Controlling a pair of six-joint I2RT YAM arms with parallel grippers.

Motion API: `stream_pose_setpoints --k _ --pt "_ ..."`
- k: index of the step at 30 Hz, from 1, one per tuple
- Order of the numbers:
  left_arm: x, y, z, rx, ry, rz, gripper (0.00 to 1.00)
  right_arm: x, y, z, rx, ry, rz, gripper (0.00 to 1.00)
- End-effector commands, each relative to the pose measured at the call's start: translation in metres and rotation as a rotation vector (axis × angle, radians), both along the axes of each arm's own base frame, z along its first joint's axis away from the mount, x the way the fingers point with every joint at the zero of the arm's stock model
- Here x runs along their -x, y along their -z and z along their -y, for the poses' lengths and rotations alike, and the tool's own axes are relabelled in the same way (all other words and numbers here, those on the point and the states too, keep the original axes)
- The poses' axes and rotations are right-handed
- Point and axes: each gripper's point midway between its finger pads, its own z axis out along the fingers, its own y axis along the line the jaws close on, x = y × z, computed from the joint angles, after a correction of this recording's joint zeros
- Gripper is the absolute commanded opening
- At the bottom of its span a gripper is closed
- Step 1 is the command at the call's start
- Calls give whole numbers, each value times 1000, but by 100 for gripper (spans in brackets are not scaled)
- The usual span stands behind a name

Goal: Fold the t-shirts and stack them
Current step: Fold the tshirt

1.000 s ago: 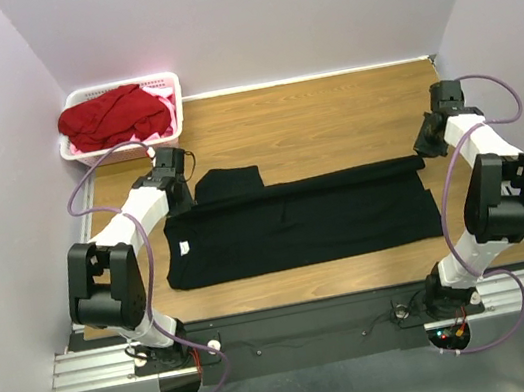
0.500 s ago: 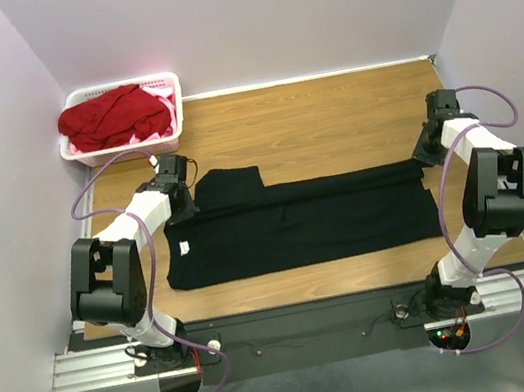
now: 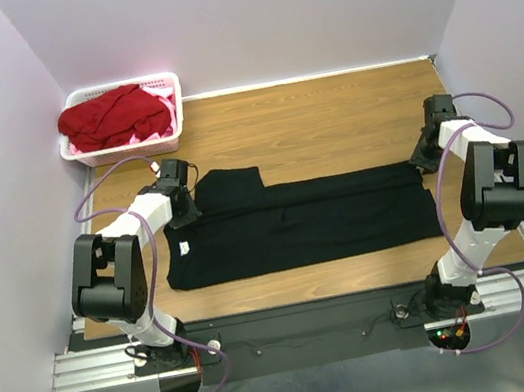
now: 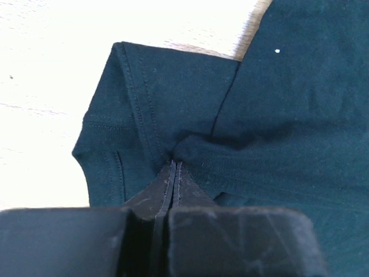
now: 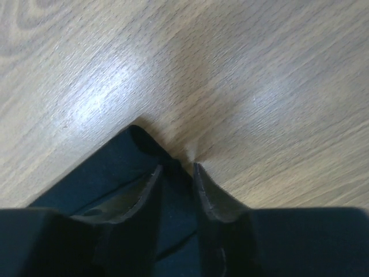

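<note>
Black shirt (image 3: 298, 225): lies flat on the table (image 3: 319, 115) as a wide band across the middle of the top view, running from left of centre to right of centre. A crease runs along its length near the upper edge.
Sleeve (image 3: 229, 181): sticks out from the band's upper left toward the top of the frame, flat on the wood.
Left gripper (image 3: 185, 201): sits at the shirt's upper-left corner, just left of the sleeve's base. In the left wrist view its two fingers are pressed together with only a hairline between them. Black cloth puckers into their tips, so a small fold of the black shirt is pinched where sleeve meets body.
Right gripper (image 3: 424, 155): sits at the shirt's upper-right corner, near the table's right edge. In the right wrist view its fingers (image 5: 151, 182) stand a little apart, leaving a narrow gap. The corner of the black shirt lies in that gap and under the fingers without being clamped (whether the pads brush the cloth, I cannot tell).
Red shirt (image 3: 116, 115): a crumpled heap filling the basket (image 3: 93, 157), upper left of the top view.
Pink shirt (image 3: 161, 99): only scraps show beneath the red, at the basket's right end and lower-left side.
Basket: white, slotted, in the table's upper-left corner, apart from the black shirt.
Table: pale wood grain; bare wood fills the upper part of the right wrist view.
</note>
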Motion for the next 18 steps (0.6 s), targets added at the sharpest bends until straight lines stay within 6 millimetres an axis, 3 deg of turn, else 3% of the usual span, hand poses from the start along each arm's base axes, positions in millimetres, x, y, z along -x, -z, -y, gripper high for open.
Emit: stream_pose_setpoints --k 1,2,4,5,9,12,14,15,16,18 --pt "6 -7 -2 23 -18 10 19 -12 -20 6 9 24 87 39" --pt "6 -10 -1 27 -18 18 23 -11 -24 5 4 19 94 44" --pt "6 -23 -2 28 -24 46 48 -10 -39 2 1 10 130 49" --pt "5 -32 -3 31 -25 70 66 -11 -44 -1 -9 -5 144 54" --pt "2 -59 -4 30 -21 126 89 -11 -74 -15 -30 -71 218 62" --pt "-10 -79 0 44 1 182 94 -16 -90 -32 -50 -154 265 67" --pt "-25 -89 6 60 24 212 94 -26 -101 -63 -114 -266 303 68" --pt "-31 -83 8 56 29 198 94 -30 -101 -73 -122 -315 301 68" --pt "-41 -90 11 63 38 214 94 -38 -108 -84 -124 -360 319 68" --pt "-56 -80 15 47 67 201 94 -48 -104 -121 -162 -483 314 68"
